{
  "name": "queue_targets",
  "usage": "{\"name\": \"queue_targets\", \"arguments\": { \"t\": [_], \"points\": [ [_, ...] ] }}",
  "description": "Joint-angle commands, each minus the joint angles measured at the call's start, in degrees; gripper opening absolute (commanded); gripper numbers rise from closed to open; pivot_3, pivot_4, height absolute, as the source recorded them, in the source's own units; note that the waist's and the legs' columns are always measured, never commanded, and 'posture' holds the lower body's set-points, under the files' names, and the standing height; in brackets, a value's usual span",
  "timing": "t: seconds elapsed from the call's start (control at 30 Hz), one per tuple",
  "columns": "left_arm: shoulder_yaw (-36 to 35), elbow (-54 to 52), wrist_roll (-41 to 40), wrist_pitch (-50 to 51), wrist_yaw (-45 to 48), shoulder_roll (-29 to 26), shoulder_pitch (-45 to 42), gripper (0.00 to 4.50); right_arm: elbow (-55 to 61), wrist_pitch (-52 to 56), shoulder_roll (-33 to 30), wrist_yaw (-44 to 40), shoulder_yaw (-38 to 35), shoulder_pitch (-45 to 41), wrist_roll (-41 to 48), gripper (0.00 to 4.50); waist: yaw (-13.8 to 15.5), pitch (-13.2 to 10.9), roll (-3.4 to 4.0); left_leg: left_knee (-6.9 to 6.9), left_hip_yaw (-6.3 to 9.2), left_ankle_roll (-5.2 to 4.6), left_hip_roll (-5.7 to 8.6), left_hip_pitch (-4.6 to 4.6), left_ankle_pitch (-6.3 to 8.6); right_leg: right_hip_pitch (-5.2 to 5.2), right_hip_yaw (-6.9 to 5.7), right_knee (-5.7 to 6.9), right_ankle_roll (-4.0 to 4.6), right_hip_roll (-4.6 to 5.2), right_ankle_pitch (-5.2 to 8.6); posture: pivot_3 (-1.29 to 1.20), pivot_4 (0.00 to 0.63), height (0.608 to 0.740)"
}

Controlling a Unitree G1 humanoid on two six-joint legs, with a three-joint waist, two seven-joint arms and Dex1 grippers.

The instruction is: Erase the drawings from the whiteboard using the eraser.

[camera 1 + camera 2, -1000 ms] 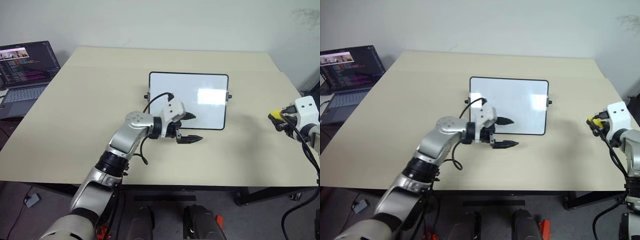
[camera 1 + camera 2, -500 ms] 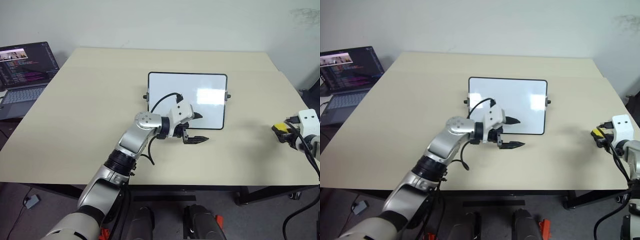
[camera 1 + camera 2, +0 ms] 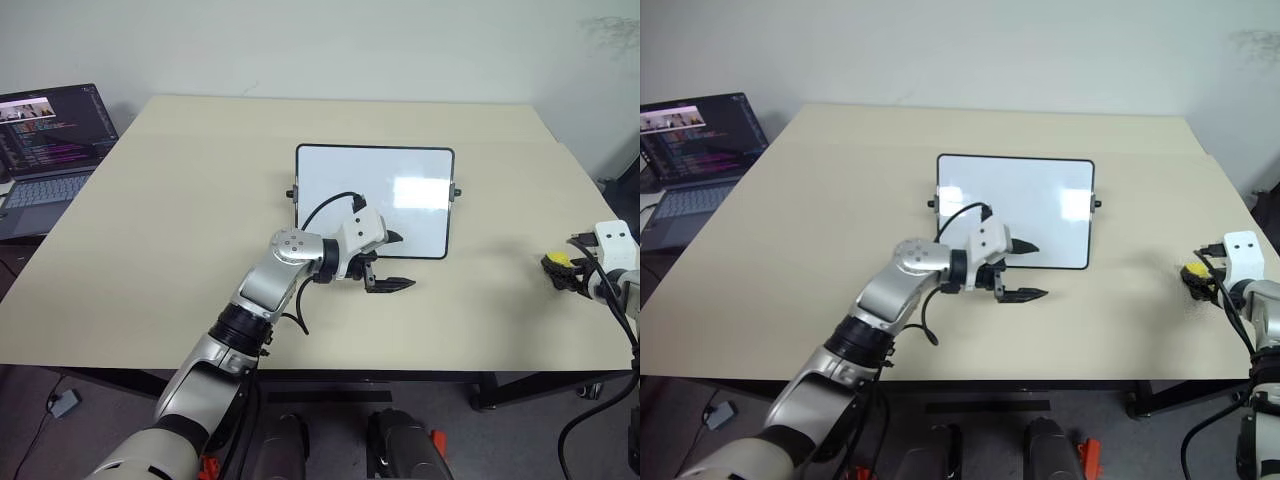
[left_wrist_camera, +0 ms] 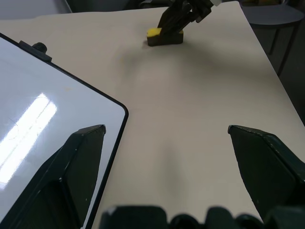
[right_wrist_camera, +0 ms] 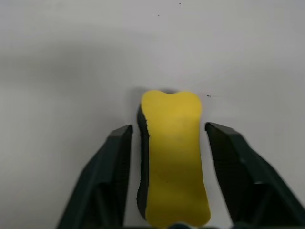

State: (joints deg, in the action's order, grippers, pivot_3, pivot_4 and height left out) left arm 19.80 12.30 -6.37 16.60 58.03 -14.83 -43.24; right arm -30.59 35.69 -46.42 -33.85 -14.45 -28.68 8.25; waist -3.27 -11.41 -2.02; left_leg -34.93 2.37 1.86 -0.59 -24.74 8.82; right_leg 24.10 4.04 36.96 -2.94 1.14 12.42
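Since a second ago my right gripper (image 5: 167,157) has sunk to the table (image 3: 180,200) edge; its fingers now stand apart beside the eraser (image 5: 174,162) (apparently lying loose). My left gripper (image 3: 392,262) hovers spread over the clean-looking whiteboard (image 3: 375,185) corner.

Beige table (image 3: 180,200), open laptop (image 3: 50,150) beside it

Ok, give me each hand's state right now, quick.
Left hand: open, holding nothing, beside the whiteboard.
Right hand: open, fingers either side of the eraser with gaps showing, eraser on the table.
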Motion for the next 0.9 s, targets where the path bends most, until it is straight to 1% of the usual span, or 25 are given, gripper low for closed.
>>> {"name": "queue_targets", "arguments": {
  "t": [0.03,0.07,0.27,0.33,0.43,0.53,0.73,0.8,0.83,0.9],
  "points": [
    [-0.23,-1.91,-0.10,-0.84,-0.18,0.36,-0.27,4.50,1.16,-0.56,-0.85,0.05,-1.17,-1.18,0.90,4.06,0.00,0.00,0.00,0.00,0.00,0.00,0.00,0.00,0.00,0.00,0.00,0.00,0.00,0.00,0.00,0.00,0.150,0.740],
    [-0.28,-1.85,-0.11,-0.85,-0.17,0.34,-0.32,4.50,1.69,-0.23,-1.03,-0.08,-1.23,-1.16,1.04,4.45,0.00,0.00,0.00,0.00,0.00,0.00,0.00,0.00,0.00,0.00,0.01,0.00,0.00,0.00,0.00,0.00,0.150,0.740],
    [-1.35,-1.86,-0.33,-0.78,-0.36,-0.45,-0.71,4.50,9.47,2.70,-2.65,-1.67,-0.96,-0.40,1.97,4.45,-0.03,0.00,0.02,0.00,0.00,0.00,0.00,0.00,0.00,0.01,0.01,0.02,-0.01,0.00,0.00,0.00,0.150,0.740],
    [-2.02,-2.67,0.18,-1.07,-0.90,-1.86,-0.47,4.50,14.21,2.06,-2.12,-1.10,-0.52,-0.16,1.74,4.45,-0.06,0.01,0.02,0.00,0.00,0.00,0.00,0.00,0.00,0.01,0.01,0.02,-0.01,0.00,-0.01,0.00,0.150,0.740],
    [-4.15,-4.78,-0.30,-0.16,-2.20,-4.18,0.46,4.50,20.35,1.19,1.16,0.97,-0.28,-1.10,2.58,4.45,-0.24,0.01,0.02,0.00,0.01,0.00,-0.03,0.02,0.00,0.02,0.01,0.04,-0.01,-0.03,-0.01,0.00,0.150,0.740],
    [-6.38,-6.18,-0.25,-0.30,-4.40,-6.08,1.50,4.50,21.65,-0.18,4.72,3.68,-0.41,-3.06,2.81,4.45,-0.18,0.01,0.02,0.00,0.02,0.00,-0.05,0.04,0.00,0.00,0.01,0.04,-0.01,-0.05,-0.01,0.00,0.150,0.740],
    [-13.89,-4.61,-1.56,-1.45,-10.70,-7.48,2.79,4.50,19.22,-6.16,11.17,9.70,-0.82,-5.40,1.70,4.45,0.10,0.01,0.02,-0.01,0.02,0.00,-0.03,0.01,0.00,0.00,0.00,0.02,-0.03,-0.02,-0.03,0.00,0.150,0.740],
    [-18.79,-4.72,-4.24,-0.32,-13.62,-6.89,3.29,4.50,18.51,-8.94,13.66,11.69,-1.36,-5.47,2.15,4.45,0.13,0.01,0.02,0.01,0.03,0.00,-0.03,0.01,0.00,-0.01,-0.01,0.01,-0.07,-0.02,-0.05,0.00,0.150,0.740],
    [-21.53,-5.16,-5.99,0.53,-15.33,-6.41,3.52,4.50,18.00,-9.77,15.06,12.66,-1.93,-5.50,2.70,4.45,0.13,0.01,0.02,0.01,0.04,0.00,-0.04,0.01,0.00,-0.01,-0.02,0.01,-0.23,-0.02,-0.14,0.00,0.150,0.740],
    [-25.34,-6.03,-8.32,1.18,-18.23,-5.71,3.93,4.50,17.24,-11.93,16.82,13.79,-2.25,-5.20,2.98,4.45,0.12,0.01,0.02,0.02,0.04,0.00,-0.05,0.01,0.00,0.00,-0.02,0.01,-0.27,-0.02,-0.17,0.00,0.150,0.740]
  ]
}}
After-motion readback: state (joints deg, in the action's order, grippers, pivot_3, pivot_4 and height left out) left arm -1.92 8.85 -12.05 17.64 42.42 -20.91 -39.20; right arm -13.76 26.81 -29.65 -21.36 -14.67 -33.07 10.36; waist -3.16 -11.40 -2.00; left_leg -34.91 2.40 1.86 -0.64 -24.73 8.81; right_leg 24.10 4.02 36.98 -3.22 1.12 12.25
